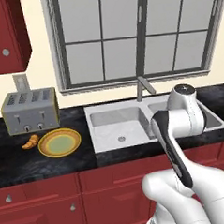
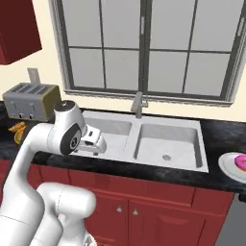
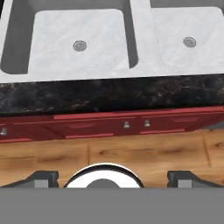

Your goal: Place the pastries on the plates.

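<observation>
A golden-brown croissant (image 1: pixel 30 142) lies on the black counter in front of the toaster, just left of the yellow-rimmed plate (image 1: pixel 74 143) with a pale green centre, which is bare. At the far right of the counter, the pink-frosted pastry (image 2: pixel 241 163) rests on the greyish-white plate (image 2: pixel 227 166), cut off by the frame's edge. My gripper (image 3: pixel 112 179) hangs open and empty over the counter's front edge by the left sink basin, its fingertips (image 3: pixel 41 178) wide apart. In the right base view the gripper (image 2: pixel 92 142) sits at the end of the bent arm.
A double sink (image 1: pixel 132 108) with a faucet (image 1: pixel 141 87) fills the counter's middle. The silver toaster (image 1: pixel 30 111) stands at the back left. Red cabinet drawers (image 3: pixel 109 127) and a wooden floor (image 3: pixel 131 153) lie below the counter edge. A window spans the back wall.
</observation>
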Motion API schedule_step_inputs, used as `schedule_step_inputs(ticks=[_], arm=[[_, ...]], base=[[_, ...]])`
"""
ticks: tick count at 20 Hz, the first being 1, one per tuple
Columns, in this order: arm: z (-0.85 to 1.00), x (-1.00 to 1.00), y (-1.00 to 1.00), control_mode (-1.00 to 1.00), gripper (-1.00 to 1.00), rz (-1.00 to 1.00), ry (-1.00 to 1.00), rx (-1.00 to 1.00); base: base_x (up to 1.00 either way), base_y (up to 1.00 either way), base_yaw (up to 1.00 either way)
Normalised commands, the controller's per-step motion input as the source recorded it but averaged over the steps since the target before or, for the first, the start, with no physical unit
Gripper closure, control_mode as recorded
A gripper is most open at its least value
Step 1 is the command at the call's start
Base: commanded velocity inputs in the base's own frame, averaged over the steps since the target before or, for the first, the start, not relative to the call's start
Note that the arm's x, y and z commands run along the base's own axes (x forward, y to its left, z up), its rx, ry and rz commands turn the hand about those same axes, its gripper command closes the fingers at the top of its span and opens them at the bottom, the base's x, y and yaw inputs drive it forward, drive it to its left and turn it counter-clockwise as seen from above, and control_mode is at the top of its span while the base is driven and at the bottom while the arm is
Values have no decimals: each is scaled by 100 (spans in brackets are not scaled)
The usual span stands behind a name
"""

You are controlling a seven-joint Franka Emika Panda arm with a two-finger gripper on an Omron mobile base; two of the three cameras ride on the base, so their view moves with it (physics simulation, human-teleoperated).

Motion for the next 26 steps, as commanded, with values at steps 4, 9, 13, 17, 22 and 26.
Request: schedule_step_inputs(ticks=[4,9,13,17,22,26], arm=[[0,0,0,100,-100,0,0,0],[0,0,0,100,-100,0,0,0],[0,0,0,100,-100,0,0,0],[0,0,0,100,-100,0,0,0],[0,0,0,100,-100,0,0,0],[0,0,0,100,-100,0,0,0]], base=[[42,82,0],[45,43,-1],[20,71,-4],[13,83,-7],[32,30,-2],[37,8,-3]])
